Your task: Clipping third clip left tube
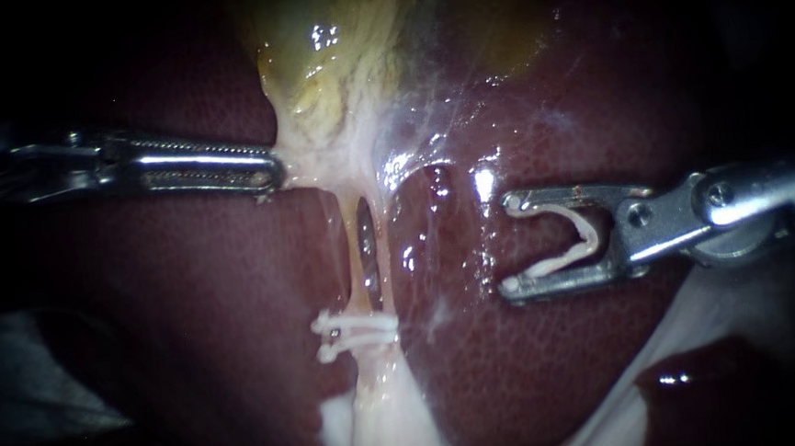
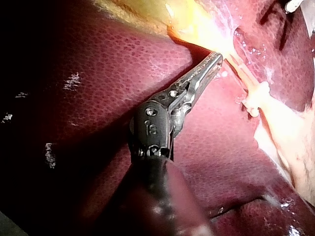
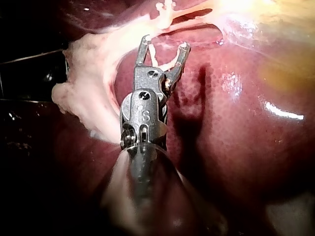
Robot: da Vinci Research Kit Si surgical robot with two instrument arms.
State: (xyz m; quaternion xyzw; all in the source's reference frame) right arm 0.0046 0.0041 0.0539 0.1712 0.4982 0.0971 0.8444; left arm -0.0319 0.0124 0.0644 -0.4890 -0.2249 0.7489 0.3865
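clip (image 1: 552, 264) held by right instrument (image 1: 509, 244), well apart from tube (image 1: 353, 272).

Left instrument (image 1: 270, 171): long, slim silver jaws with fine serrated edges, dark hinge block behind. Right instrument (image 1: 507, 244): shorter, stubby silver jaws, round screw heads at the pivot, polished metal knuckle. Both shafts dark.

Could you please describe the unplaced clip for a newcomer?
Find the dark red liver; over it, the right instrument enters from the right. The white V between its jaws is the open clip, unlike the two closed clips on the pale tube.
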